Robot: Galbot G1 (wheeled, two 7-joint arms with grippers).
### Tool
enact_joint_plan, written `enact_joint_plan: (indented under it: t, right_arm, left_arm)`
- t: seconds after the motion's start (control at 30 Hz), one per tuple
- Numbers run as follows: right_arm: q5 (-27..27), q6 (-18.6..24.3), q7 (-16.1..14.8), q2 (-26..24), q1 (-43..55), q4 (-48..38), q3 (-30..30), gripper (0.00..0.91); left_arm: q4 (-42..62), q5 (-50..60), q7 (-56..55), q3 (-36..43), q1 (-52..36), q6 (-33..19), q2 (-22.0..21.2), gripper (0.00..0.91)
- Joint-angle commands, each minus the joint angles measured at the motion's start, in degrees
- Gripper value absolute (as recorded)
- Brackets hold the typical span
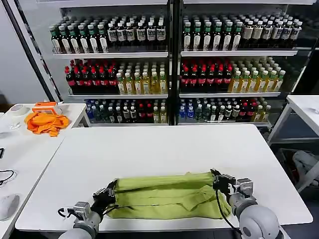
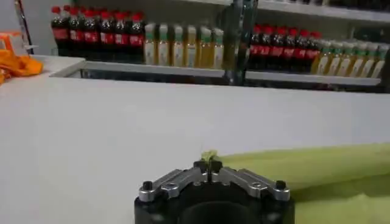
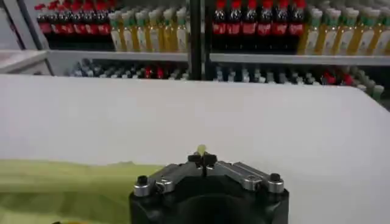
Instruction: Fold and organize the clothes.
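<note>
White table [image 1: 164, 149], drinks shelves [image 1: 169, 55] behind, orange cloth [image 1: 46, 122] aside, left gripper [image 1: 110, 189] and right gripper [image 1: 217, 179] pinching lime T-shirt [image 1: 167, 196] ends.

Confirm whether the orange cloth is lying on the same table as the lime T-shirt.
No. The orange cloth lies on a separate side table, apart from the lime T-shirt.

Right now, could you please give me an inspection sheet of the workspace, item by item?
Surface: white table, bare beyond the shirt.
Job's things: lime T-shirt, folded into a long band at the near edge.
Clutter: orange cloth on the side table to the left.
Grippers: left claw shut on the shirt's left end; right claw shut on its right end, a bit of fabric pinched in each.
Cables: black cable along the right arm; another on the side table.
Surroundings: shelves of bottled drinks behind.
</note>
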Motion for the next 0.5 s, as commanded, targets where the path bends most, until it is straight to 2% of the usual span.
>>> enact_joint_plan:
  t: [0.03,0.13,0.3,0.5]
  right_arm:
    - [-3.72,0.27,-2.94,0.87,-1.25,-0.2,-0.94,0.907]
    - [-5.22,2.66,-3.8,1.44,-2.77,1.66,-0.12,0.907]
    - [-3.17,5.9,-4.53,2.33,-5.74,3.85,1.05,0.907]
    - [-3.23,6.63,-4.55,3.53,-7.71,4.54,1.52,0.907]
  left_arm:
    - [-0.1,6.61,0.15,0.13,1.21,-1.91,-1.04,0.907]
    - [-1.91,7.56,-2.01,-0.29,2.47,-3.68,-2.39,0.907]
    - [-4.83,10.36,-7.22,-0.11,5.42,-6.22,-6.74,0.907]
    - [-5.22,13.59,-9.99,1.15,7.92,-7.73,-13.26,0.907]
